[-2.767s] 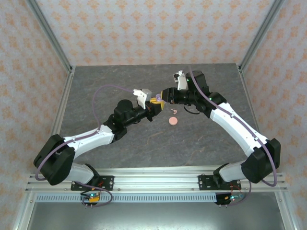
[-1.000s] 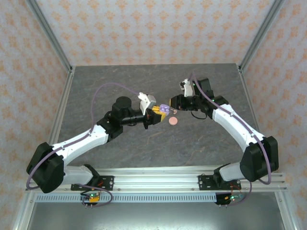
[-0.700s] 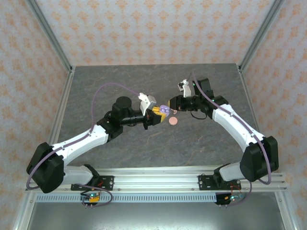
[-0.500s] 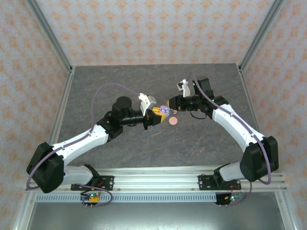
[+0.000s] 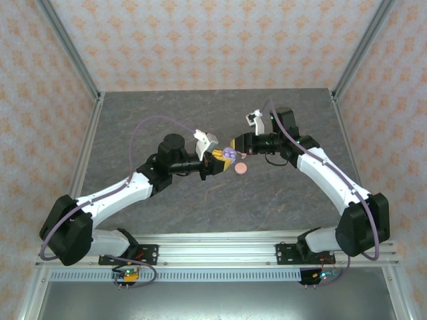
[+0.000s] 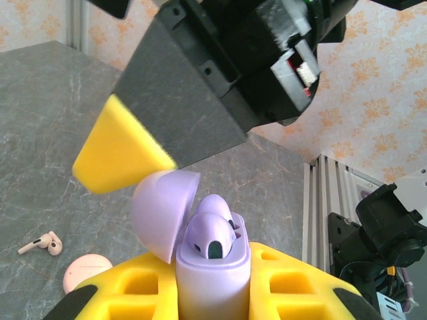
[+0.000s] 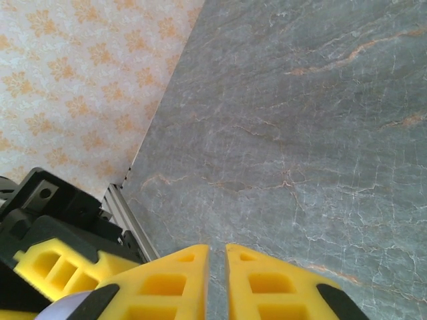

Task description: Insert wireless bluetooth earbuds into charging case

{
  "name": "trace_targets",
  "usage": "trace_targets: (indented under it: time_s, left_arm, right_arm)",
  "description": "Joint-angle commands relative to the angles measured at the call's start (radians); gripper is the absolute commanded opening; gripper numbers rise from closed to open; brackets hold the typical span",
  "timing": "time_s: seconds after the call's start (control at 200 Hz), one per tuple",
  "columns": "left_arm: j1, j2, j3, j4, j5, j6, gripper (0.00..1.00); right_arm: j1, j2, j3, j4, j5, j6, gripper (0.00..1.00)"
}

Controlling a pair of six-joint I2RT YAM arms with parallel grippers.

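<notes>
Left end effector (image 6: pixel 213 283) is mine and it is clamped on the purple case (image 6: pixel 211 293), pinching the body low between the two yellow fingers so the case stands upright, off the worktop (image 5: pixel 167 113), with its mouth free. That grip leaves the lid (image 6: pixel 164 215) free to swing; it stands open, tipped to one side. Two purple earbuds (image 6: pixel 212 231) sit side by side in the wells, and they look seated to me, though I cannot see how deep they go.

Just beyond the lid comes my right end effector (image 6: pixel 119 157). Its jaws are pressed together with only a slit between them and nothing in it, as the right wrist view shows (image 7: pixel 217 267). Closed like that, the tip works as one blunt wedge. It lies against the lid's top edge or just above it; I cannot tell which. I judge it is placed there to push the lid down.

Farther off, on the worktop, lie the pink case (image 6: pixel 87 272), shut, and just beside it two loose pink earbuds (image 6: pixel 41 243). I take those as the part not yet done.
</notes>
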Motion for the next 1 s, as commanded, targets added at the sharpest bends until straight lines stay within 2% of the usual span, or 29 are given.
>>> trace_targets:
  time_s: [0.0,0.165,0.26,0.325,0.455,0.701,0.806,0.931,0.996]
  left_arm:
    - [0.019,0.008,0.009,0.003,-0.028,-0.018,0.14]
    - [0.028,0.017,0.009,0.008,-0.044,-0.038,0.14]
    - [0.032,0.019,0.008,0.011,-0.048,-0.042,0.14]
    - [0.033,0.022,0.009,0.005,-0.062,-0.048,0.14]
    - [0.039,0.032,0.032,-0.048,-0.131,-0.069,0.15]
    - [0.058,0.093,0.121,-0.169,-0.287,-0.141,0.15]
    - [0.065,0.122,0.158,-0.223,-0.376,-0.16,0.15]
    - [0.07,0.171,0.224,-0.313,-0.502,-0.19,0.16]
    - [0.083,0.214,0.282,-0.381,-0.532,-0.223,0.18]
  right_arm:
    - [0.008,-0.036,-0.013,0.025,-0.051,-0.023,0.15]
    - [0.008,-0.039,-0.016,0.019,-0.053,-0.027,0.15]
    - [0.008,-0.04,-0.013,0.002,-0.011,-0.028,0.16]
    - [0.008,-0.041,-0.005,-0.024,0.068,-0.024,0.17]
    - [0.006,-0.042,0.022,-0.098,0.334,0.001,0.18]
    - [0.004,-0.059,0.02,-0.157,0.624,0.058,0.2]
    - [-0.002,-0.061,0.018,-0.184,0.679,0.067,0.2]
    - [-0.002,-0.065,0.009,-0.203,0.682,0.06,0.2]
    - [-0.002,-0.07,0.002,-0.206,0.685,0.059,0.2]
